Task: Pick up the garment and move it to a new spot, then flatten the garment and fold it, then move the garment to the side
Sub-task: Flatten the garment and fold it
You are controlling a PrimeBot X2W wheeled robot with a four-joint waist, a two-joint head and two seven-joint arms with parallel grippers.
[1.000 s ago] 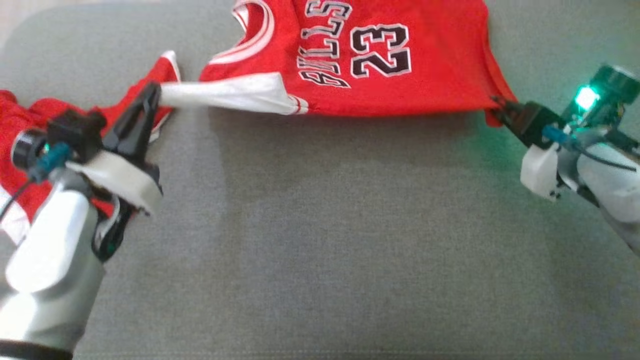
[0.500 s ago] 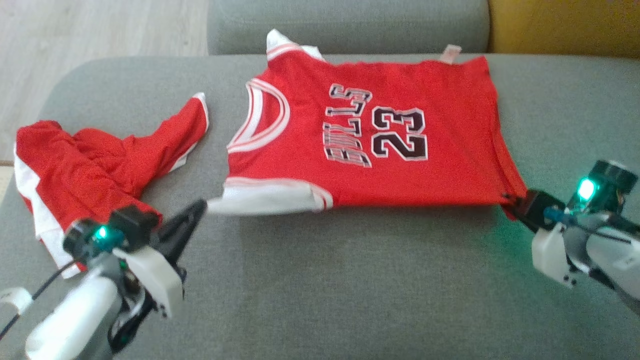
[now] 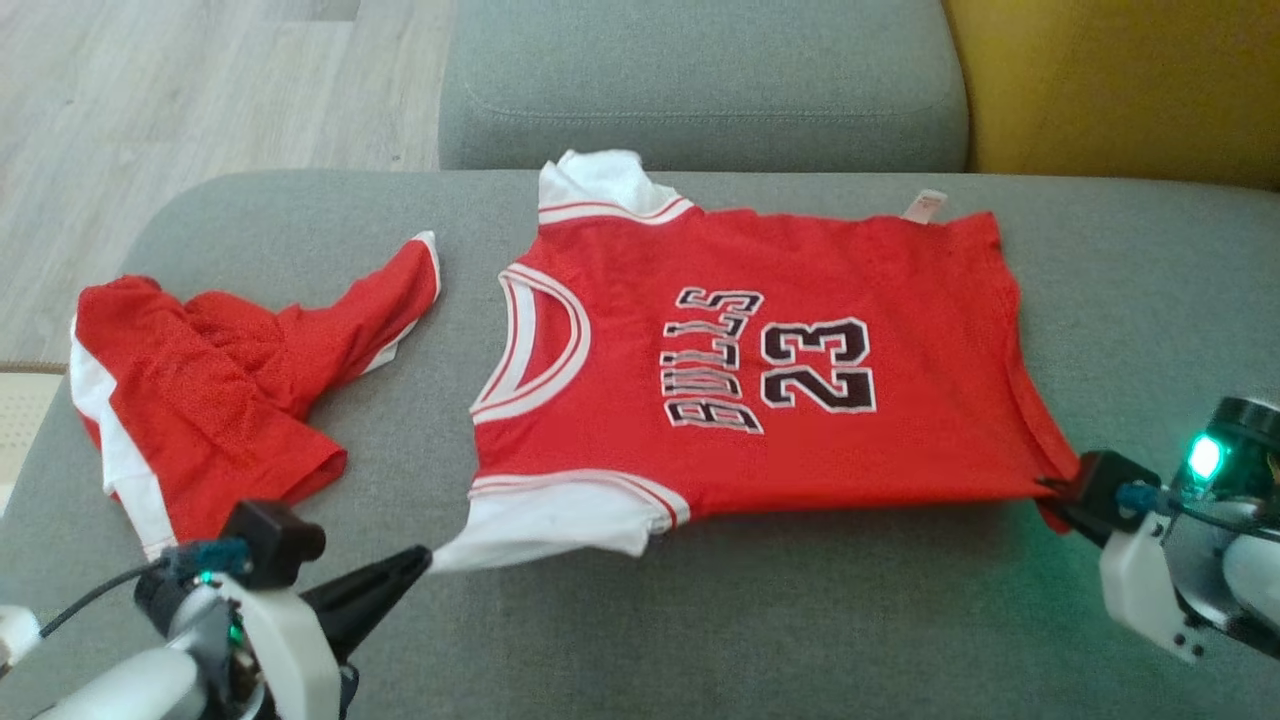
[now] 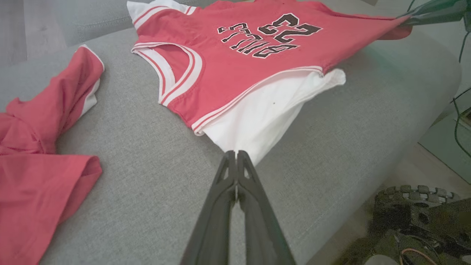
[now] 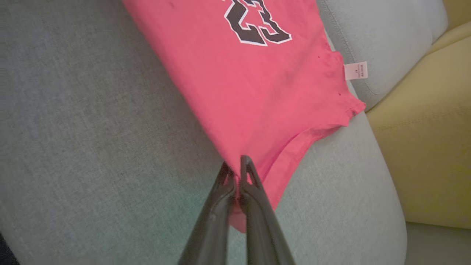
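My left gripper (image 3: 425,552) clamps the red printed jersey (image 3: 760,350) by its white sleeve (image 3: 560,520), my right gripper (image 3: 1045,487) by its hem (image 3: 1040,430); overstretching could free either.

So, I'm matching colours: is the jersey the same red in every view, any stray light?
Head view: jersey deep red, green glow on the sofa beside the right gripper. Left wrist view: jersey washed to pink. Right wrist view: pink too.
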